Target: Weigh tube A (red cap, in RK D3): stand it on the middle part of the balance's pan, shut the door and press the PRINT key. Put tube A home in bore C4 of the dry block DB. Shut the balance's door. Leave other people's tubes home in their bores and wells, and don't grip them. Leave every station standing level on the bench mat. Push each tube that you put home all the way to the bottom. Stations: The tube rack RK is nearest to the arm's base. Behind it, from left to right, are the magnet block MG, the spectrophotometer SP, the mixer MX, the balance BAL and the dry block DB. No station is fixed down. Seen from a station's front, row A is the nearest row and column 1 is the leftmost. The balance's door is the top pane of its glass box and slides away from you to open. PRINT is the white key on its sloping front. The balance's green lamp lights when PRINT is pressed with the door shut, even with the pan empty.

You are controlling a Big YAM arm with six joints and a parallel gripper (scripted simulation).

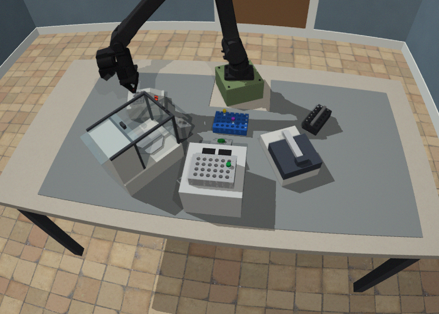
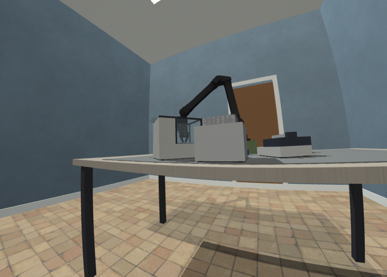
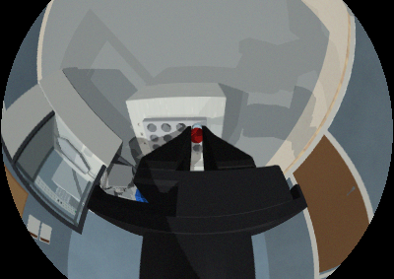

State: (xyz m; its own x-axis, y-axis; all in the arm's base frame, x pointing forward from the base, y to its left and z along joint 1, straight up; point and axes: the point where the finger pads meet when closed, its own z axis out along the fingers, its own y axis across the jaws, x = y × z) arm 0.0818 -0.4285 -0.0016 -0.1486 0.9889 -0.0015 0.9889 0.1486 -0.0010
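Observation:
My gripper point(image 1: 133, 90) point(image 2: 184, 141) point(image 3: 196, 131) points down at the dry block DB point(image 1: 132, 111) point(image 3: 176, 104) and is shut on tube A, whose red cap point(image 3: 197, 135) shows between the fingertips. The tube's lower part is mostly hidden; I cannot tell whether its end is inside a bore. The bore plate point(image 3: 174, 120) lies under the fingers, which cover part of it. The balance point(image 1: 122, 175) point(image 2: 164, 148) point(image 3: 100, 140) has its glass door point(image 1: 110, 137) slid back, leaving the front of the box open on top. Its green lamp and PRINT key are not clear.
The balance stands close beside the dry block. The blue rack point(image 1: 230, 128) point(image 3: 141, 196) holds a yellow-capped and a purple-capped tube. The white mixer point(image 1: 212, 201) point(image 2: 220, 143) bears a green-capped tube point(image 1: 228, 164). The spectrophotometer point(image 1: 283, 162) and black magnet block point(image 1: 308, 125) stand farther off.

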